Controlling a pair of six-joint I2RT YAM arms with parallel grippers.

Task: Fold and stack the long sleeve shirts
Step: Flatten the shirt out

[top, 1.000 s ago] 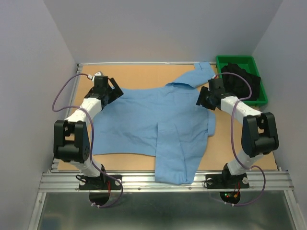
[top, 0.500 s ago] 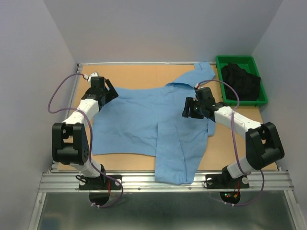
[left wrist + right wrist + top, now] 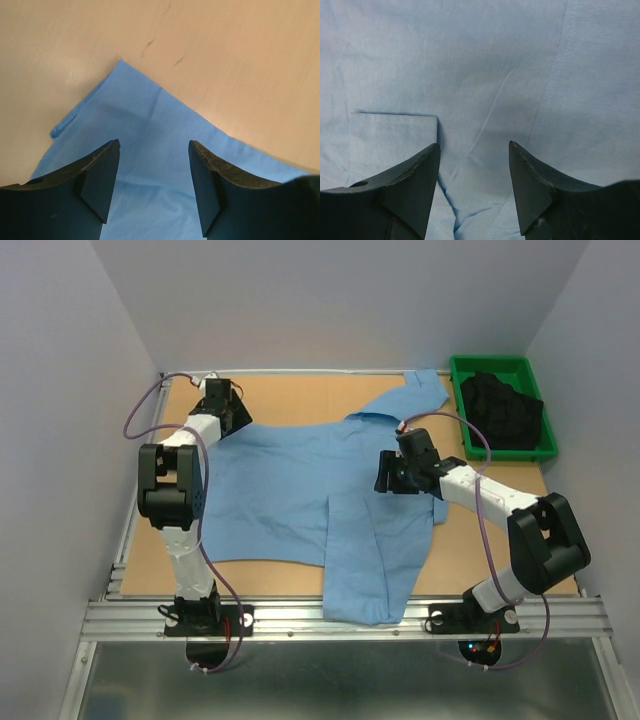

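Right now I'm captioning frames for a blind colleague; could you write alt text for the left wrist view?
A pointed corner of a light blue shirt lies on a tan table. The left claw fills the bottom of the picture, its two dark fingers standing apart over the fabric with nothing gripped between them.

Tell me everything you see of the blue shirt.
The shirt is light blue, thin cloth, collar at the right side, one sleeve reaching toward the far right corner. It lies spread on the table, lightly creased, a panel folded over its middle and running to the near edge. The left claw stands open over its far left corner, the right claw open over its right half.
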